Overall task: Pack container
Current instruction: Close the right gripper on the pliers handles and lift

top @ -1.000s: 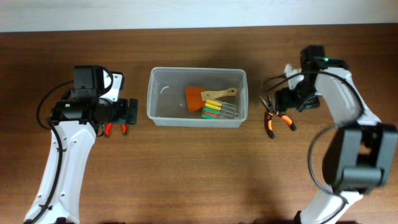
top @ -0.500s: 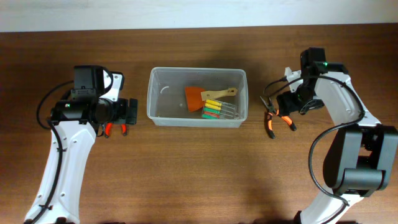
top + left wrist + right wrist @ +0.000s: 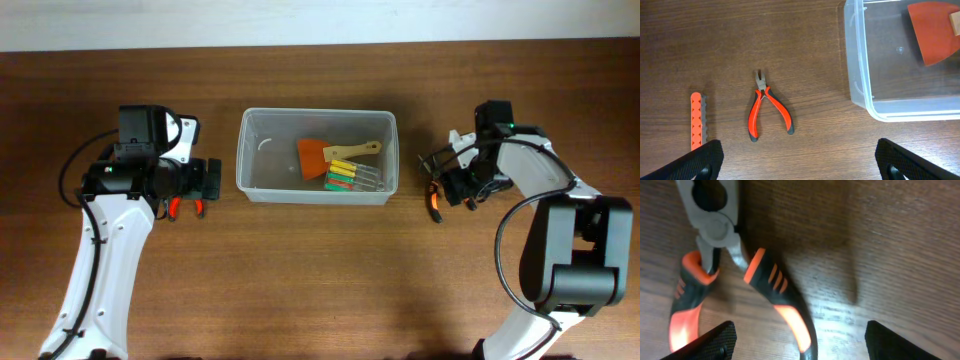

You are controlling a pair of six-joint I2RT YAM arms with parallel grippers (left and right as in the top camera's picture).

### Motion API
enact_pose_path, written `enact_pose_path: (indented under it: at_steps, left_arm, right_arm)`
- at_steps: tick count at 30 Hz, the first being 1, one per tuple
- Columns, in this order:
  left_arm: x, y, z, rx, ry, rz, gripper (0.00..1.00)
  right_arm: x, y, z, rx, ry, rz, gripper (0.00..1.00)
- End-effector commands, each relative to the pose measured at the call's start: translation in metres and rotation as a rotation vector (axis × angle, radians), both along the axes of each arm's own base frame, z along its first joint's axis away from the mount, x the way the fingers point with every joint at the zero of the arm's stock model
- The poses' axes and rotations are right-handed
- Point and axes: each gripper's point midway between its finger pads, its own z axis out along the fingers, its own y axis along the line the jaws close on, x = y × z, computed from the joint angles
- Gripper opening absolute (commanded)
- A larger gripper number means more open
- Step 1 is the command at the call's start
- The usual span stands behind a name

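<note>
Our right hand (image 3: 799, 341) hangs spread wide just over the orange-and-black pliers (image 3: 771, 282) on the desk (image 3: 890, 240). We should centre on both handles near the pivot and lower before closing, lest they splay or skid. Our left hand (image 3: 801, 159) is likewise spread, holding nothing. The container (image 3: 316, 112), a translucent shallow bin with rounded corners, sits between the arms, holding an orange scraper (image 3: 312, 157) and coloured screwdrivers (image 3: 345, 175).

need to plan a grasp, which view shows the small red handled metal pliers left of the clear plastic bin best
Left wrist view: the small red-handled metal pliers lie whole and unobstructed. Overhead shows only their red tip, the rest covered. Right wrist doesn't show them.
</note>
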Motion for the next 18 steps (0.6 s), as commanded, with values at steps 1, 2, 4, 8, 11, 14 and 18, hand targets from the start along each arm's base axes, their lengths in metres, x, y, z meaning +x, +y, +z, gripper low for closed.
enact_pose_path:
  at_steps: [1,2,4,8,11,14,18]
  left_arm:
    - [0.004,0.002,0.006,0.008,-0.017,-0.011,0.99]
    - [0.004,0.002,0.006,0.008,-0.017,-0.011,0.99]
    - [0.004,0.002,0.006,0.008,-0.016,-0.011,0.99]
    - [0.004,0.002,0.006,0.008,-0.017,-0.011,0.99]
    - [0.004,0.002,0.006,0.008,-0.017,-0.011,0.99]
    - [0.004,0.002,0.006,0.008,-0.017,-0.011,0.99]
    - [0.004,0.002,0.006,0.009,-0.017,-0.010,0.99]
  right_arm:
    - [-0.002,0.006,-0.008,0.018,0.001,-0.026,0.79]
    - [-0.001,0.006,-0.008,0.018,-0.003,-0.035,0.79]
    - [-0.001,0.006,-0.008,0.019,-0.006,-0.045,0.78]
    - [-0.002,0.006,-0.011,0.023,0.002,-0.048,0.77]
    - [-0.004,0.006,-0.021,0.025,0.028,-0.059,0.74]
    - [-0.005,0.008,-0.025,0.033,0.037,-0.081,0.70]
    - [-0.005,0.010,-0.025,0.049,0.036,-0.080,0.65]
